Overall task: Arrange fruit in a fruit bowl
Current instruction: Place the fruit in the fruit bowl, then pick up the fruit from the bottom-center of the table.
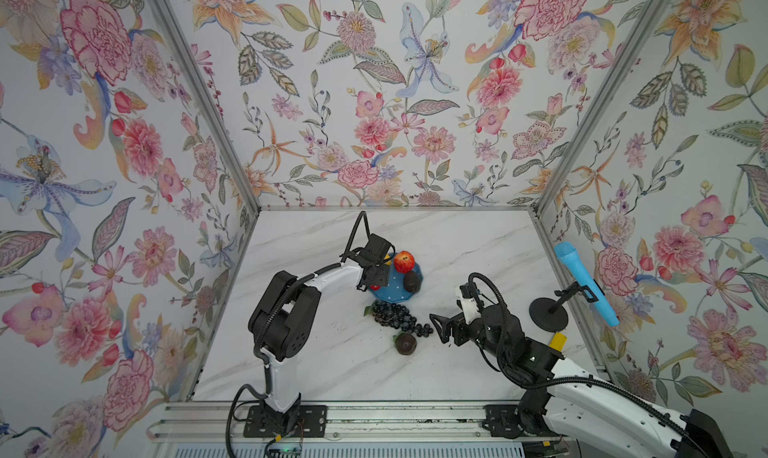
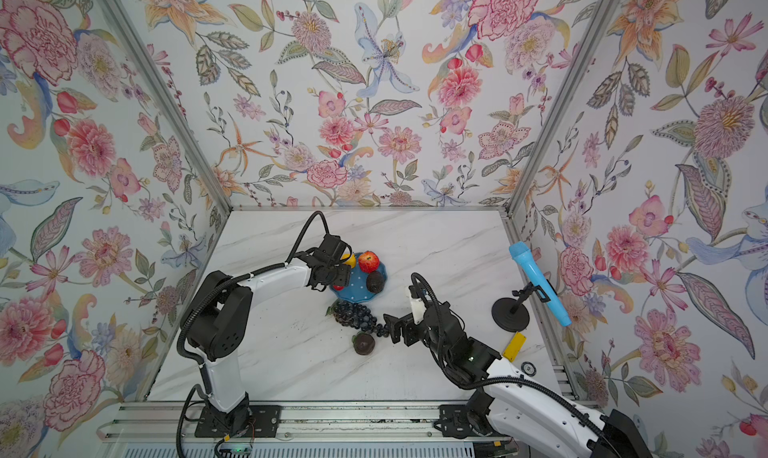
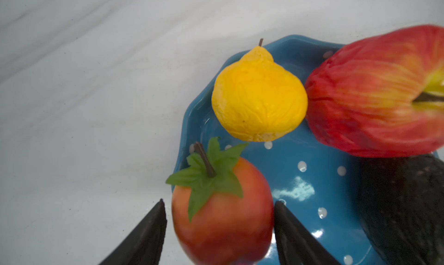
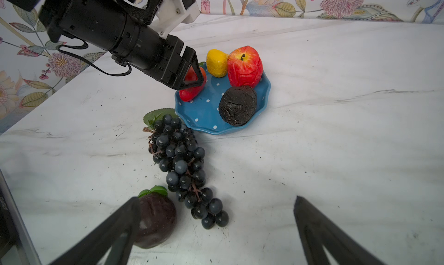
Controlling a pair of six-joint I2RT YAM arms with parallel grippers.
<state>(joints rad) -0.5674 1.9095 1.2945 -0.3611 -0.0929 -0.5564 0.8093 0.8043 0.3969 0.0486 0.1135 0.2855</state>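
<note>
The blue polka-dot fruit bowl (image 1: 392,294) stands mid-table and holds the red-yellow apple (image 1: 404,261), the blackish avocado (image 1: 411,282) and the small yellow fruit (image 3: 258,102). The red strawberry (image 3: 223,223) lies at the bowl's rim between the fingers of my left gripper (image 3: 220,201). The jaws are open, with a gap on one side of the strawberry. In front of the bowl, the dark grape bunch (image 4: 180,160) and the round brown-purple fruit (image 4: 156,223) lie on the table. My right gripper (image 4: 216,198) hovers wide open by the bunch's tail, holding nothing.
A light-blue toy microphone (image 1: 586,285) leans on a black round stand (image 1: 548,308) by the right wall. A yellow block (image 1: 557,339) lies next to it. Floral walls close in the marble table (image 1: 457,248) on three sides.
</note>
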